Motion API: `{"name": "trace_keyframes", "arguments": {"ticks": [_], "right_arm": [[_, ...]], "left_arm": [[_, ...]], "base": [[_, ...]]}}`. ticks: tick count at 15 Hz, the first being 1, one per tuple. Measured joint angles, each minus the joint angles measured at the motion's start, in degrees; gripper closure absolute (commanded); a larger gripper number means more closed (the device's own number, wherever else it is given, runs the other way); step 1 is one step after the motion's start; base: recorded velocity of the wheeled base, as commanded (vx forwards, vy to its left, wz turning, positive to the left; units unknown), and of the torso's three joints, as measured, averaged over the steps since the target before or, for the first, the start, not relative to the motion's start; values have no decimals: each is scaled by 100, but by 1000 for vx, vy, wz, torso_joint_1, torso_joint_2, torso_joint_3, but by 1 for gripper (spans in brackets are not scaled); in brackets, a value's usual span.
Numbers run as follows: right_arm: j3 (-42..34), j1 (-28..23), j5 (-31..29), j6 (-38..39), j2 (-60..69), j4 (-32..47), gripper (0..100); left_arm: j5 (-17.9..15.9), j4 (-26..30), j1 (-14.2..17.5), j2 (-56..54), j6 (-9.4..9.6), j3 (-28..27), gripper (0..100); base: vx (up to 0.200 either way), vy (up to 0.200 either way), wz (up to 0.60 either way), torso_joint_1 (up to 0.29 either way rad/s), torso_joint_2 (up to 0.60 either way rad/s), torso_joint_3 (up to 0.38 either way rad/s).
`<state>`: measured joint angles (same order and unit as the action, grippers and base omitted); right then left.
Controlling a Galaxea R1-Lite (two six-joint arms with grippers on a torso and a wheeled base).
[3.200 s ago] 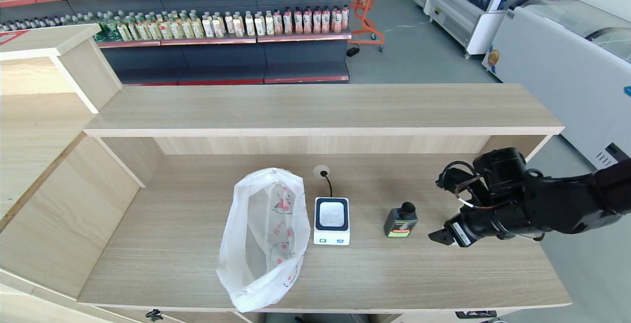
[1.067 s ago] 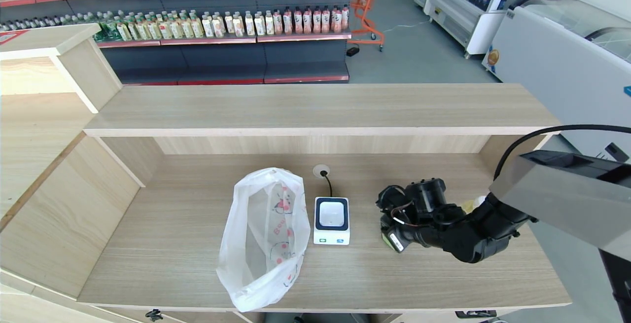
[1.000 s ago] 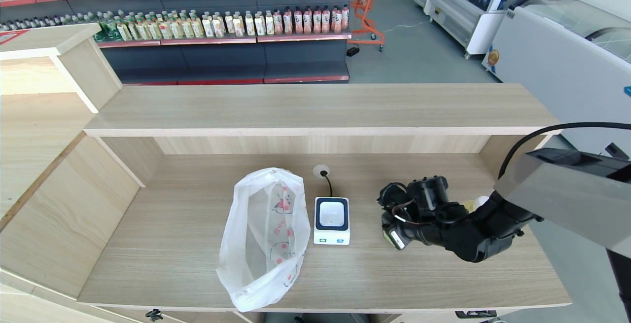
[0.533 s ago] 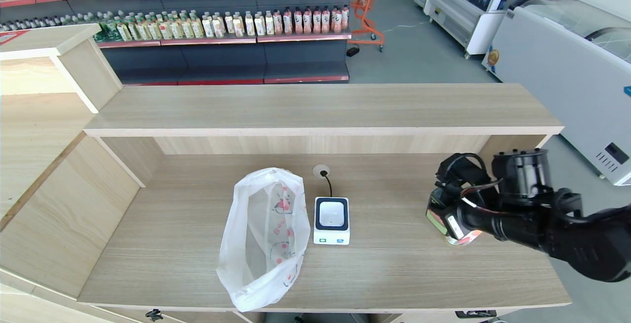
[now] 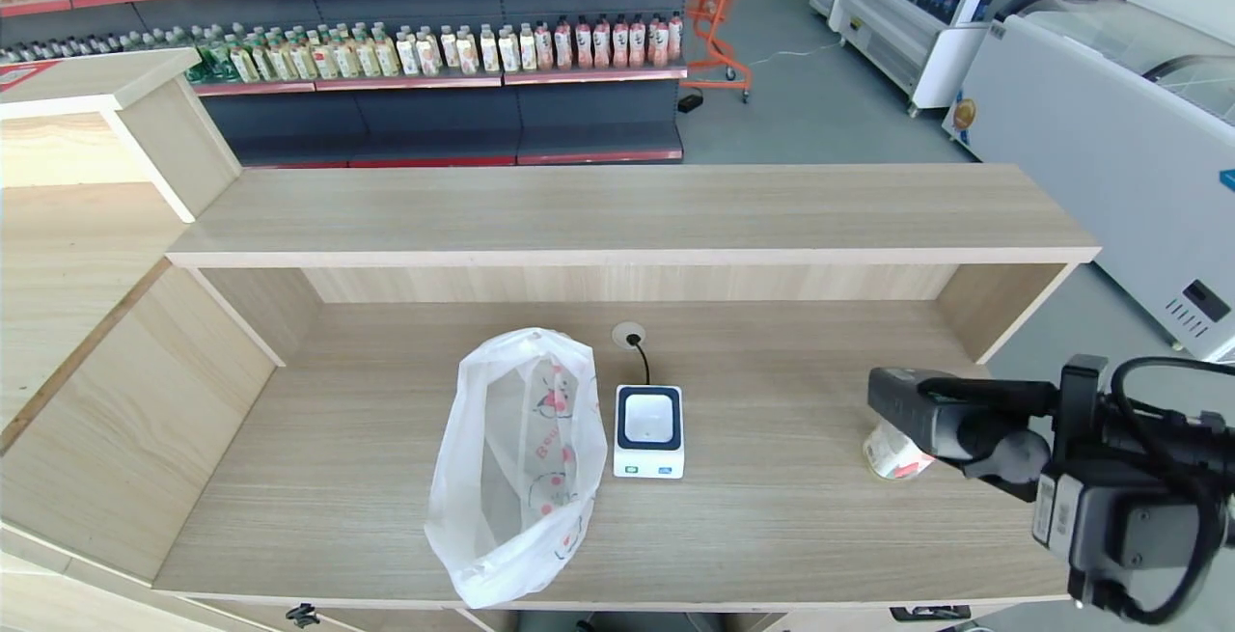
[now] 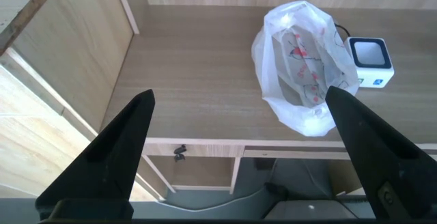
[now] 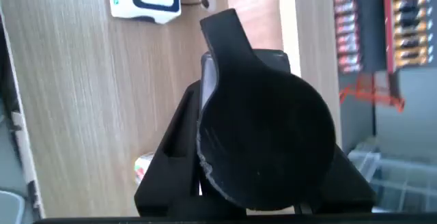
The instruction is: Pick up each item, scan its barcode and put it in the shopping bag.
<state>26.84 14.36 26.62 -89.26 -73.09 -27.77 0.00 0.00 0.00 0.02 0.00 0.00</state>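
A dark grey bottle (image 5: 902, 407) with a big round black cap (image 7: 266, 142) is held off the counter at the far right, and my right gripper (image 5: 950, 417) is shut on it. Just beneath it a plastic bottle with a red-printed white label rests on the wood. The white barcode scanner (image 5: 649, 430) sits mid-counter with its window facing up. Left of it lies the white plastic shopping bag (image 5: 516, 463), its mouth open upward. My left gripper (image 6: 239, 94) hangs open above the counter's front left, short of the bag (image 6: 304, 67).
The work surface is a sunken wooden counter (image 5: 338, 458) with a raised ledge (image 5: 627, 212) behind and side walls. The scanner's cable runs to a grommet (image 5: 628, 333). Bare wood lies between the scanner and the white-labelled bottle.
My right gripper closed on the dark bottle beside the scanner, lifted it and carried it right. In the last half second the wrist turned and drew back toward the front right.
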Motion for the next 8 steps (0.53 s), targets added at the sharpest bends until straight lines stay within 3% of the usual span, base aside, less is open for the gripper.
{"name": "trace_keyframes", "arguments": {"ticks": [2,4,6,8], "right_arm": [[-20,-85,1005,-2528,-52,605,100],[-20,-11,1643,-4926,-204,1524,100],[22,297,2119,-6374,-417,2197,100],[35,492,2708,-6946,-603,2339,100]], "left_arm": [[0,0,0,0,0,0,0],[0,0,0,0,0,0,0],[0,0,0,0,0,0,0],[0,0,0,0,0,0,0]], "base": [[0,0,0,0,0,0],[0,0,0,0,0,0],[0,0,0,0,0,0],[0,0,0,0,0,0]]}}
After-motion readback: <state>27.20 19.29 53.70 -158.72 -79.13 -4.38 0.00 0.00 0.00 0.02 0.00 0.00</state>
